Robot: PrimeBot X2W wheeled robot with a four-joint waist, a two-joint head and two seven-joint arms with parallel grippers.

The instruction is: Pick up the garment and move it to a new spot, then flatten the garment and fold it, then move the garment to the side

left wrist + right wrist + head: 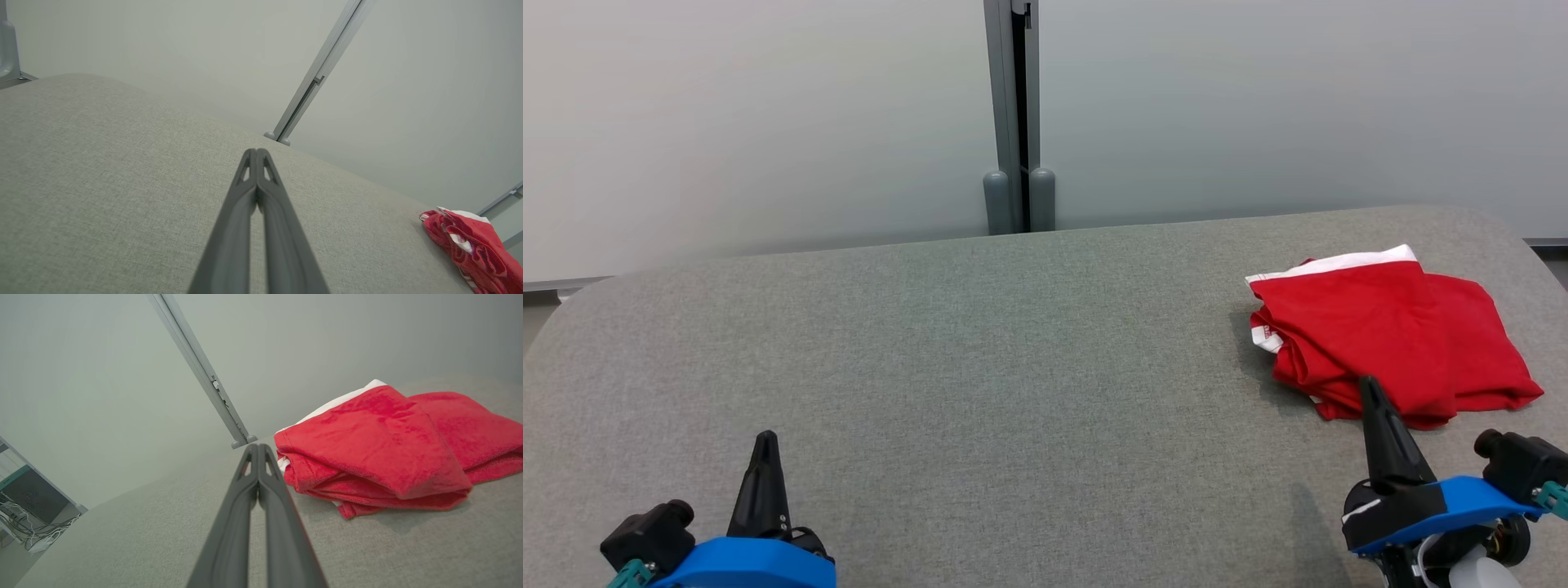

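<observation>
In the head view, the red garment with white trim (1388,335) lies bunched at the right of the grey bench (1013,367). It is wider than it is deep. The right pincer (1370,390), fingers pressed together and empty, has its tip against the garment's near edge in the picture; contact cannot be judged. The left pincer (765,441), also closed and empty, sits at lower left, well apart.

In the left wrist view, the garment (470,245) is at the far lower right.

In the right wrist view, the garment (380,445) lies just right of the closed tips, so the right arm is clearly nearer.
</observation>
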